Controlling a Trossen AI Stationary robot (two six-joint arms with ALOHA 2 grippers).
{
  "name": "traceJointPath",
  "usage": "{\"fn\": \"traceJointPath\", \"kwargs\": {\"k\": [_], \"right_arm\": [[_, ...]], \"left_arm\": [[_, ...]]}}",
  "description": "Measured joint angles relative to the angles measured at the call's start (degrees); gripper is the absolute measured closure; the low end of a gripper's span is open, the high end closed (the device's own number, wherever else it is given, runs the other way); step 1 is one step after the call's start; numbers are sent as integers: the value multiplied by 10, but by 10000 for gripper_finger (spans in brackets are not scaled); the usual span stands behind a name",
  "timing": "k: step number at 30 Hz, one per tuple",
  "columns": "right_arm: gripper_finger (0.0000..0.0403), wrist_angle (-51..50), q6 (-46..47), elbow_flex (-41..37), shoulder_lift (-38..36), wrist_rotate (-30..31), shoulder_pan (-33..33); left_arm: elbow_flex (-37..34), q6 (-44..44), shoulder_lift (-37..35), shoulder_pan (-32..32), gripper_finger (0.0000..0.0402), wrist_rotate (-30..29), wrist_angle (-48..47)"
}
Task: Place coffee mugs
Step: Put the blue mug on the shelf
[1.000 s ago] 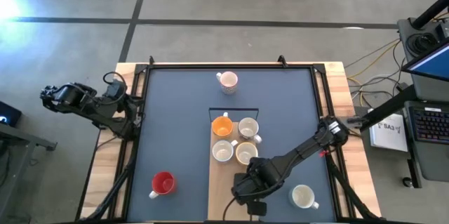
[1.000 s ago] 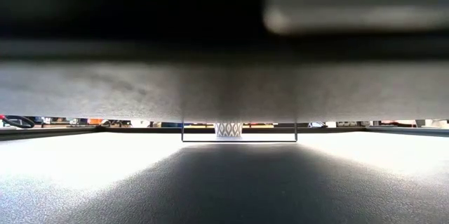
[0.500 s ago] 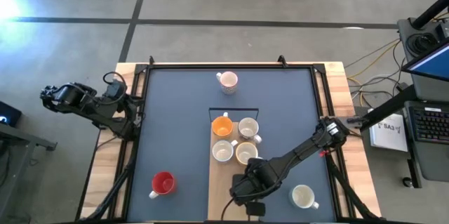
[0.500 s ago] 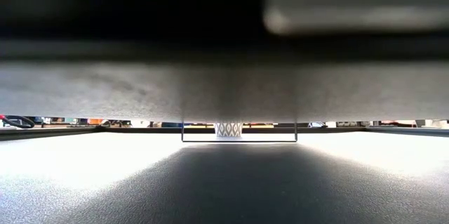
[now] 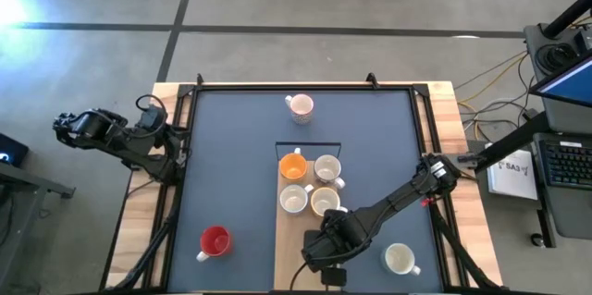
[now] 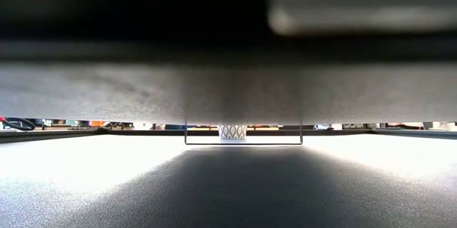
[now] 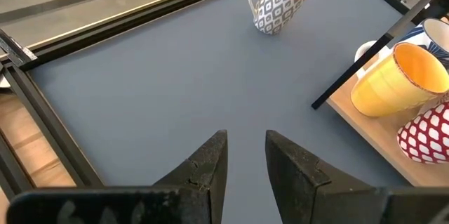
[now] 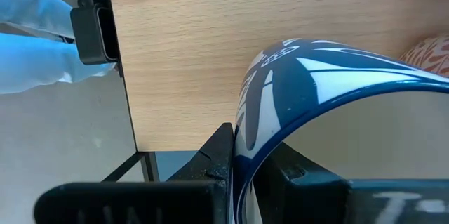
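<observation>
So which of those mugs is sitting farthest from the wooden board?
The red mug, alone near the table's front left corner. The patterned mug at the back and the white mug at front right both stand closer to the wooden board.

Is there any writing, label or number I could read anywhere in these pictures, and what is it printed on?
"SA3": on a white box beside the table's right edge in the high view; a line of print under it is too small to read.
Mugs: only patterns show, no words.
Laptop screen at the right edge: nothing readable.
Low view and both wrist views: no text.
</observation>
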Motion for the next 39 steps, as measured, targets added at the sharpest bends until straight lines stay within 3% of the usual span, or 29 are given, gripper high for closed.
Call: {"fn": "traceJointPath", "kwargs": {"k": [25,39], "right_arm": [[385,-6,-14,0,-2,-17,0],[297,-5,-14,0,-10,-18,0]], "left_arm": [[0,0,0,0,322,0,0],[0,0,0,0,322,0,0]]}}
